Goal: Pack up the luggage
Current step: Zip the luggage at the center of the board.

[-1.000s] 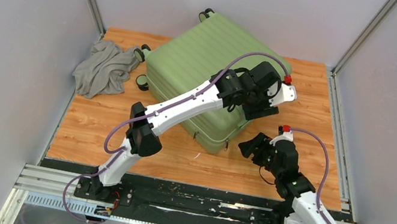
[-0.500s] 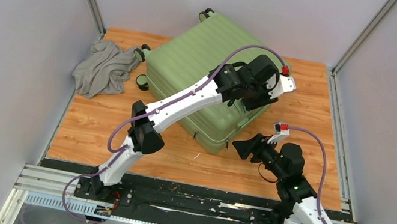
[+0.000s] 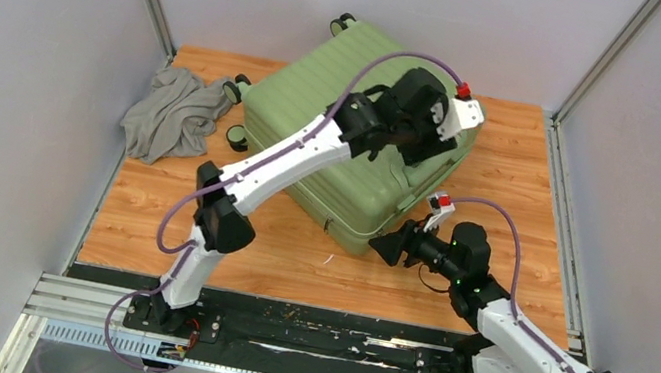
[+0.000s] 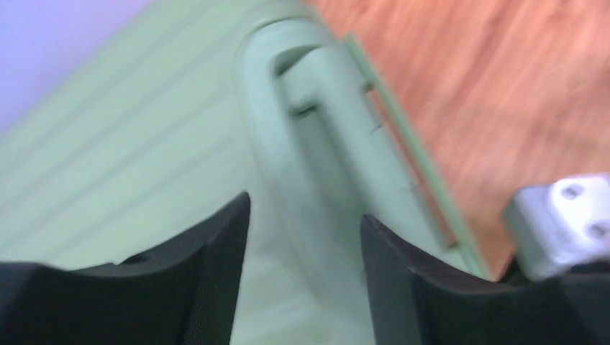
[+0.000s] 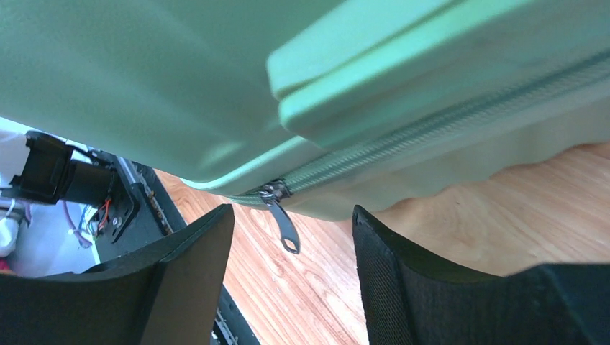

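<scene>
The light-green ribbed luggage (image 3: pixel 338 117) lies closed on the wooden table. My left gripper (image 3: pixel 438 154) hovers open over its right edge, its fingers either side of the green handle (image 4: pixel 316 136). My right gripper (image 3: pixel 384 247) is open and points at the luggage's near right corner. In the right wrist view a dark zipper pull (image 5: pixel 284 224) hangs from the zip line (image 5: pixel 446 118) between my open fingers, untouched.
A crumpled grey cloth (image 3: pixel 173 114) lies on the table at the left, by the luggage's wheels (image 3: pixel 236 136). Grey walls close in on both sides and behind. The black rail (image 3: pixel 311 340) with both arm bases runs along the near edge.
My left gripper has moved up over the luggage's right edge. My right arm has swung left, bringing its gripper to the luggage's near corner.
</scene>
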Robot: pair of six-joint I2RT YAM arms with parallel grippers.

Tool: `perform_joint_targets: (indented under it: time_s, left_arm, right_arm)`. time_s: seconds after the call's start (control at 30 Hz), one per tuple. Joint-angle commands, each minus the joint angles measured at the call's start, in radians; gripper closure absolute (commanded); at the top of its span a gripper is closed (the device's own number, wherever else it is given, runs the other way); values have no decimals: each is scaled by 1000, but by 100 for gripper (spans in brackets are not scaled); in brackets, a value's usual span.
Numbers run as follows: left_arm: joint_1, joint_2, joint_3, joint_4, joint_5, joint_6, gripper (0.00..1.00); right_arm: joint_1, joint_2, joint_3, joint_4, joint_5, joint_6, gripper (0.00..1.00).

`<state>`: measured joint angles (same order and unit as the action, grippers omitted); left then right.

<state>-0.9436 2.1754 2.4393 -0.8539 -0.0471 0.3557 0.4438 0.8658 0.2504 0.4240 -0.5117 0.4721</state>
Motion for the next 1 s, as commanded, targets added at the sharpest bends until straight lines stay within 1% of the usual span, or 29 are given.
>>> perform_joint_targets:
  time_s: [0.0, 0.1, 0.13, 0.2, 0.3, 0.4, 0.47, 0.53, 0.6, 0.67, 0.77, 0.83, 0.87, 0.93, 0.97]
  left_arm:
    - [64, -222, -111, 60, -19, -7, 28]
    - [112, -332, -158, -9, 57, -45, 5]
    - [135, -364, -178, -36, 99, -50, 1]
    - [196, -447, -268, -71, 206, -26, 2]
    - [277, -601, -511, -73, 307, 60, 11]
    - [285, -754, -798, -68, 313, 221, 20]
    - [286, -817, -965, -47, 309, 262, 25]
    - [285, -833, -1067, -32, 302, 263, 35]
    - [286, -821, -1124, -9, 302, 254, 43]
    - [285, -795, -1145, 11, 320, 230, 50]
    - [285, -762, -1168, 67, 369, 189, 57]
    - [286, -753, -1194, 120, 404, 149, 61]
    - [286, -752, -1217, 159, 413, 117, 62]
    - [286, -756, -1249, 218, 437, 80, 63]
    - [286, -759, -1265, 246, 443, 61, 63]
  right_arm:
    - [36, 45, 53, 59, -46, -51, 37]
    - [39, 58, 53, 73, -29, -53, 44]
    - [41, 60, 52, 80, -30, -52, 46]
    - [47, 66, 53, 91, -32, -49, 50]
    - [61, 79, 56, 98, -50, -53, 56]
    - [72, 88, 44, 105, -64, -54, 62]
    - [75, 87, 26, 120, -57, -50, 67]
    - [78, 82, 11, 138, -47, -41, 71]
    - [80, 68, 0, 142, -27, -38, 74]
    - [83, 54, -5, 135, -10, -41, 76]
    - [85, 39, -2, 117, 23, -48, 78]
    - [88, 36, -1, 113, 46, -51, 79]
    - [92, 36, -5, 114, 65, -53, 77]
    - [96, 41, -7, 116, 91, -58, 66]
    - [96, 45, -5, 106, 105, -62, 65]
